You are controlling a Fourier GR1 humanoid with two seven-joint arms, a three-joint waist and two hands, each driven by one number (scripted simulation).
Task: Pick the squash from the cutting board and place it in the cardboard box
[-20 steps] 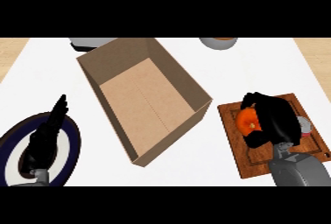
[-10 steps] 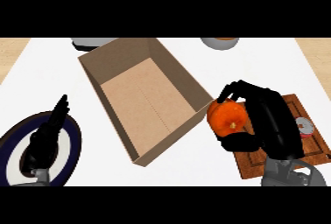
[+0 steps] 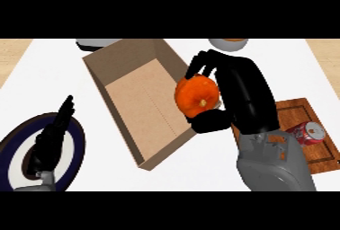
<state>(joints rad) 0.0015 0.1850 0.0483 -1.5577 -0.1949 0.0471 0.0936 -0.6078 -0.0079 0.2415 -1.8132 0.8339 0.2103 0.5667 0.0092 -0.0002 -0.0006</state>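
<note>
Left hand (image 3: 51, 134) rests open, fingers straight, over the dark plate (image 3: 15, 148) at the left edge, well apart from the action. Next comes the cardboard box (image 3: 133, 96), lying skewed on the white counter (image 3: 199, 170) with its open floor showing and nothing seen inside. Right hand (image 3: 229, 94) is clenched round the squash (image 3: 196, 95), fingers curled over the top and thumb under it, holding it up right at the box's right wall, partly over the rim. Squash is off the cutting board (image 3: 312, 130), which sits at the far right with 1 red can (image 3: 306, 133) standing on it. Risks, as judgement: let go now and the squash could strike the wall's top edge and roll out onto the counter, since it looks only partly over the opening; the box is light and skewed, so a bump from the hand or forearm may shove it; a round squash may also roll once inside. Versus 0.5 s ago: the squash and right hand have moved left and up from the board's edge to the box wall; left hand, plate, box and can look unchanged.
</note>
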